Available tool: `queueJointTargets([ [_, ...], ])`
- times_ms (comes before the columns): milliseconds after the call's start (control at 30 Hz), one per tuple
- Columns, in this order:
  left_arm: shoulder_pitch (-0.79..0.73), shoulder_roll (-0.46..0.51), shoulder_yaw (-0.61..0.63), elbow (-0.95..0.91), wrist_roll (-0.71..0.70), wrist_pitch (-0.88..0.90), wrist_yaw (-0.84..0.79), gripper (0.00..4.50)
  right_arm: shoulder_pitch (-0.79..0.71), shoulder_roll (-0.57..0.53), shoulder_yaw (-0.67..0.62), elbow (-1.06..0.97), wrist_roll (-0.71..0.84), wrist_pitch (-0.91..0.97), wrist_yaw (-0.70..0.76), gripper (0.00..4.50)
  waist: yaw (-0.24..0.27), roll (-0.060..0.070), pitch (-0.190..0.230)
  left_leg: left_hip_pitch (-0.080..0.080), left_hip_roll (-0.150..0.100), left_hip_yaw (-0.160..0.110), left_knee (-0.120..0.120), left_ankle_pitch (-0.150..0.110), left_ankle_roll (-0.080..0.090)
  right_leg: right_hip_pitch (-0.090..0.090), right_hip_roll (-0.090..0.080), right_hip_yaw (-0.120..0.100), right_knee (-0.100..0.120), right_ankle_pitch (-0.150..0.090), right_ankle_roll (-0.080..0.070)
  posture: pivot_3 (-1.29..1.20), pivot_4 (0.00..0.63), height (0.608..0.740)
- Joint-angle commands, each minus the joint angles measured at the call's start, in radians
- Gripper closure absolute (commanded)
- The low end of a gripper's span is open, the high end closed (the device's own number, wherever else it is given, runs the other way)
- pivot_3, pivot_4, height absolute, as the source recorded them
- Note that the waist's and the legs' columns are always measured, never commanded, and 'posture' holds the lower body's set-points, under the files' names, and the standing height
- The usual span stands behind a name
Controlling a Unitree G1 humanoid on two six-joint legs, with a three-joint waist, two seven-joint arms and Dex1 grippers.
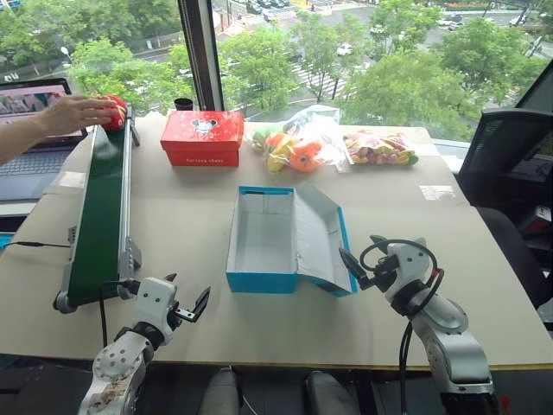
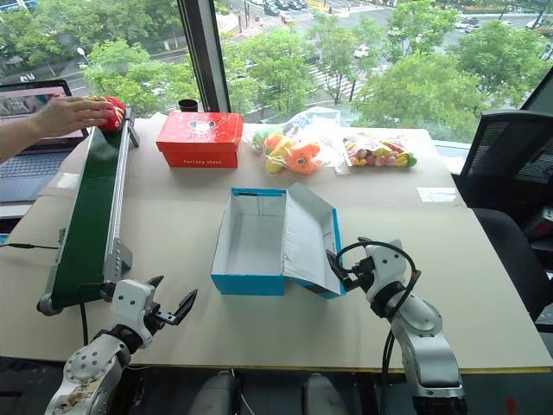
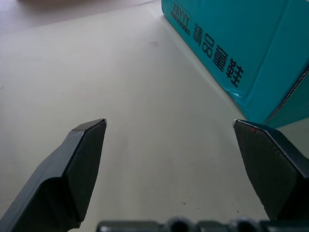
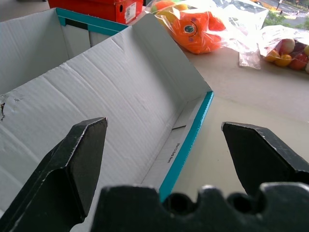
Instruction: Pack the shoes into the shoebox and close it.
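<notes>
The bright blue rectangular cardboard shoebox (image 1: 263, 240) lies open near the middle of the beige table (image 1: 173, 186), white interior up and empty. Its long axis runs from the robot's edge of the table toward the window. The hinged lid (image 1: 318, 235) is folded out along the box's right long side, white inner face up, sloping away from the box.

One small red soft fabric shoe (image 1: 115, 112) sits well to the left of and beyond the shoebox, at the far end of a long green conveyor belt with metal side rails (image 1: 99, 220). A person's hand (image 1: 76, 113) rests over the shoe; its heading cannot be read.

The left gripper (image 1: 186, 304) hovers near the shoebox's near left corner, fingers spread wide apart and holding nothing. The right gripper (image 1: 365, 257) is just beside the lid's outer edge, fingers likewise spread wide and empty.

Beyond the shoebox stand a red cardboard box with a black mark on top (image 1: 203, 137), a clear plastic bag of orange plush toys (image 1: 296, 147) and a second clear bag of small coloured items (image 1: 380, 148). A laptop (image 1: 30, 130) sits to the left of the belt.
</notes>
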Motion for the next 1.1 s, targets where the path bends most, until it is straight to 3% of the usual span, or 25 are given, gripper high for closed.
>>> queueJointTargets([
  [33, -0.040, -0.001, 0.015, -0.010, -0.020, -0.023, 0.004, 0.00, -0.066, 0.025, 0.033, -0.026, -0.046, 0.020, -0.063, 0.02, -0.001, 0.000, 0.000, 0.000, 0.000, 0.000, 0.000, 0.000, 0.000, 0.000, 0.000, 0.000, 0.000, 0.000, 0.000, 0.00, 0.150, 0.739],
  [267, -0.279, 0.027, 0.161, -0.014, -0.059, -0.040, 0.098, 0.00, -0.464, 0.044, 0.062, 0.051, -0.080, 0.106, -0.118, 0.02, -0.004, 0.000, 0.000, 0.001, 0.001, 0.000, 0.001, 0.001, 0.000, -0.001, 0.001, 0.000, 0.001, 0.002, 0.004, 0.00, 0.150, 0.739],
  [367, -0.349, 0.066, 0.181, 0.042, 0.002, -0.043, 0.145, 0.00, -0.442, -0.101, -0.072, 0.002, 0.058, 0.118, 0.041, 0.02, -0.001, 0.000, 0.000, 0.000, 0.001, 0.000, 0.001, 0.001, 0.000, 0.000, 0.001, 0.000, 0.000, 0.003, 0.002, 0.00, 0.150, 0.739],
  [433, -0.412, 0.085, 0.192, 0.080, 0.019, 0.002, 0.187, 0.00, -0.479, -0.147, -0.079, 0.032, 0.094, 0.107, 0.118, 0.02, 0.029, -0.001, 0.000, -0.002, 0.000, -0.001, 0.001, 0.000, 0.001, 0.000, 0.001, -0.002, -0.001, 0.005, -0.001, 0.00, 0.150, 0.739],
  [500, -0.482, 0.094, 0.216, 0.128, 0.047, 0.017, 0.255, 0.00, -0.546, -0.157, -0.050, 0.081, 0.131, 0.108, 0.178, 0.02, 0.027, -0.001, 0.000, -0.003, -0.001, -0.001, 0.001, -0.002, 0.001, 0.000, -0.001, -0.002, -0.003, 0.004, 0.000, 0.00, 0.150, 0.739],
  [733, -0.585, 0.097, 0.225, 0.185, 0.074, 0.097, 0.341, 0.00, -0.649, -0.103, 0.095, 0.163, 0.188, 0.168, 0.335, 0.02, -0.004, -0.002, 0.000, -0.002, 0.000, -0.001, 0.001, -0.002, 0.001, 0.000, 0.000, -0.001, 0.000, 0.004, 0.000, 0.00, 0.150, 0.739],
  [933, -0.610, 0.061, 0.286, 0.220, 0.020, 0.152, 0.399, 0.00, -0.679, -0.028, 0.184, 0.259, 0.155, 0.129, 0.385, 0.02, -0.002, -0.002, 0.000, -0.003, -0.001, -0.001, 0.001, -0.002, 0.001, -0.001, 0.000, -0.002, 0.000, 0.004, 0.000, 0.00, 0.150, 0.739],
  [1100, -0.627, 0.024, 0.351, 0.248, -0.038, 0.214, 0.452, 0.00, -0.704, 0.017, 0.187, 0.276, 0.139, 0.114, 0.367, 0.02, 0.000, -0.002, 0.000, -0.003, -0.001, -0.001, 0.001, -0.002, 0.001, -0.001, 0.000, -0.002, 0.000, 0.004, 0.000, 0.00, 0.150, 0.739],
])
